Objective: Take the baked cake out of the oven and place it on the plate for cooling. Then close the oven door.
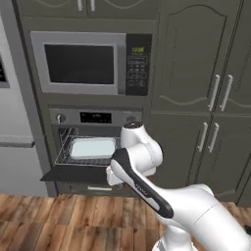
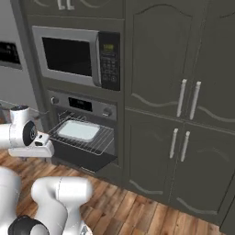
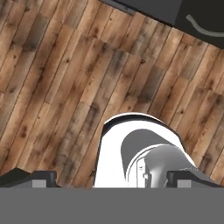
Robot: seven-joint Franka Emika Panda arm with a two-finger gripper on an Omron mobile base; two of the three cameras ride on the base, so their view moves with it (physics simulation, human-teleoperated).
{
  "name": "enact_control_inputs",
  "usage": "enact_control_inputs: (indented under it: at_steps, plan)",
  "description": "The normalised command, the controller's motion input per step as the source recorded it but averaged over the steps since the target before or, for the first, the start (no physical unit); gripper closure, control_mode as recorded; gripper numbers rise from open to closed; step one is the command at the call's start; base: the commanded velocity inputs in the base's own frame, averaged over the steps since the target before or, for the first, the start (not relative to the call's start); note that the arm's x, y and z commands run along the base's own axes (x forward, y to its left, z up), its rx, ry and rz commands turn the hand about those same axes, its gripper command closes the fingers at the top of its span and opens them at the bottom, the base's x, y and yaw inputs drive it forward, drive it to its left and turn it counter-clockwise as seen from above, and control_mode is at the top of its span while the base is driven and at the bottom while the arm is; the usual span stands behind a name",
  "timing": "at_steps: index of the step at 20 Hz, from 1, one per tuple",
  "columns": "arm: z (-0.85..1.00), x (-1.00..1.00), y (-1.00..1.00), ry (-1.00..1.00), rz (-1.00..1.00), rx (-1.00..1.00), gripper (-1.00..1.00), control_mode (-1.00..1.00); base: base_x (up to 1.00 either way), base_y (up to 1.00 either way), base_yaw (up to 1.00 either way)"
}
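The oven stands with its door folded down flat. On the wire rack inside lies the baked cake, a pale whitish-blue slab, also seen from the right. My gripper points down at the wooden floor, in front of the open door and below the cake's level. Its two dark fingertips stand wide apart, open, with nothing between them. From the right, the white hand hangs to the left of the oven door. The plate is out of view.
A silver-framed microwave sits above the oven. Tall dark cabinet doors fill the right side. A grey appliance stands at the left. Wooden floor spreads in front, and my own arm crosses before the oven's right half.
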Motion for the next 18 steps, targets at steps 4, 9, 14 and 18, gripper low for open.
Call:
enact_control_inputs:
  at_steps: [4, 9, 14, 18]
  plan:
    - [0.0, 0.0, 0.0, 0.0, 0.0, 0.0, -1.0, 1.0, 0.44, -0.1, -0.24]
    - [0.0, 0.0, 0.0, 0.0, 0.0, 0.0, -1.0, 1.0, 0.36, -0.22, -0.23]
    - [0.0, 0.0, 0.0, 0.0, 0.0, 0.0, -1.0, 1.0, 0.25, -0.33, -0.37]
    - [0.0, 0.0, 0.0, 0.0, 0.0, 0.0, -1.0, 1.0, 0.43, -0.18, -0.37]
